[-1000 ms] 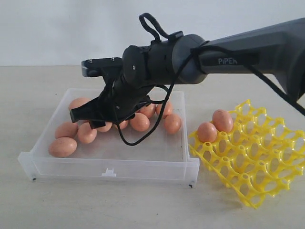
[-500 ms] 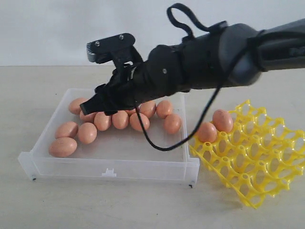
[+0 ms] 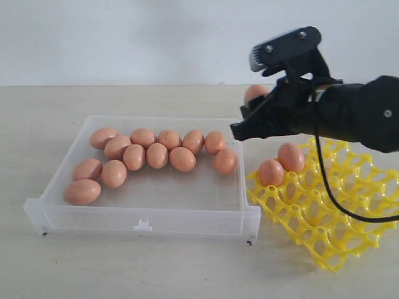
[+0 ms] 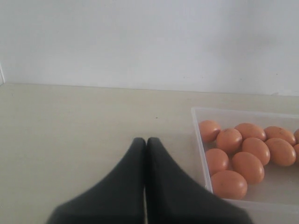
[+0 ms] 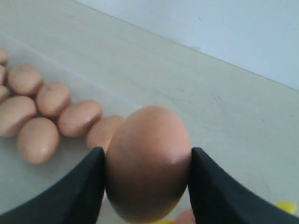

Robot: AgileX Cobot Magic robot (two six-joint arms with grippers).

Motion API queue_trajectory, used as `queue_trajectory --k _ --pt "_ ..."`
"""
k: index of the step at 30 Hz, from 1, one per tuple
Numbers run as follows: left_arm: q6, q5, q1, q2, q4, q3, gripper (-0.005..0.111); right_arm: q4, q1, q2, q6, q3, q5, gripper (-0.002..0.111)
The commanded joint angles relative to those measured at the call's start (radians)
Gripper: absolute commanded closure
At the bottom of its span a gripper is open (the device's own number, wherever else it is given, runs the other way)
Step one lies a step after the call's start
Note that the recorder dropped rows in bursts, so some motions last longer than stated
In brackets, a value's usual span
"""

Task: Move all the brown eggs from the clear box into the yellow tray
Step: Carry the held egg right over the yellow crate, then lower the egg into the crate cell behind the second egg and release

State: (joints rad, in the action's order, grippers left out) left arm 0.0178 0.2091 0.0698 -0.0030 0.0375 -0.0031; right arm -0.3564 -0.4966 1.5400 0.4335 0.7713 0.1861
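Observation:
My right gripper (image 3: 250,109) (image 5: 145,153) is shut on one brown egg (image 5: 148,161) (image 3: 254,93) and holds it in the air between the clear box (image 3: 143,221) and the yellow tray (image 3: 340,215), above the tray's near-left corner. Several brown eggs (image 3: 157,155) lie in the clear box, mostly along its far side and left end. Two eggs (image 3: 270,172) (image 3: 291,157) sit in cups at the tray's left corner. My left gripper (image 4: 145,141) is shut with nothing in it, high over the bare table beside the box's wall (image 4: 200,149); the exterior view does not show it.
The box and the tray stand side by side on a pale tabletop (image 3: 124,268), with a white wall (image 3: 124,37) behind. The tray lies tilted, its left edge close to the box's right wall. The right arm (image 3: 361,115) reaches in from the right above the tray.
My right gripper has lifted out of the clear box with an egg between its fingers and swung right, from over the eggs to above the gap beside the tray.

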Motion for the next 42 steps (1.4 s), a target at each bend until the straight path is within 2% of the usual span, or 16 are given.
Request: queue_trajectory --k 1,9,22,30,42 --pt "0.002 -0.006 0.001 0.003 -0.002 0.003 0.111 -0.002 0.117 -0.022 0.014 -0.085 0.004 0.092" --pt "0.002 -0.006 0.001 0.003 -0.002 0.003 0.111 -0.002 0.267 -0.014 -0.035 -0.112 0.01 0.092" --pt "0.002 -0.006 0.001 0.003 -0.002 0.003 0.111 0.04 0.265 0.079 -0.134 -0.108 0.043 0.092" --pt "0.002 -0.006 0.001 0.003 -0.002 0.003 0.111 0.04 0.22 0.079 -0.091 -0.084 0.01 0.092" --pt "0.002 -0.006 0.001 0.003 -0.002 0.003 0.111 0.04 0.22 0.079 -0.077 -0.069 -0.043 0.092"
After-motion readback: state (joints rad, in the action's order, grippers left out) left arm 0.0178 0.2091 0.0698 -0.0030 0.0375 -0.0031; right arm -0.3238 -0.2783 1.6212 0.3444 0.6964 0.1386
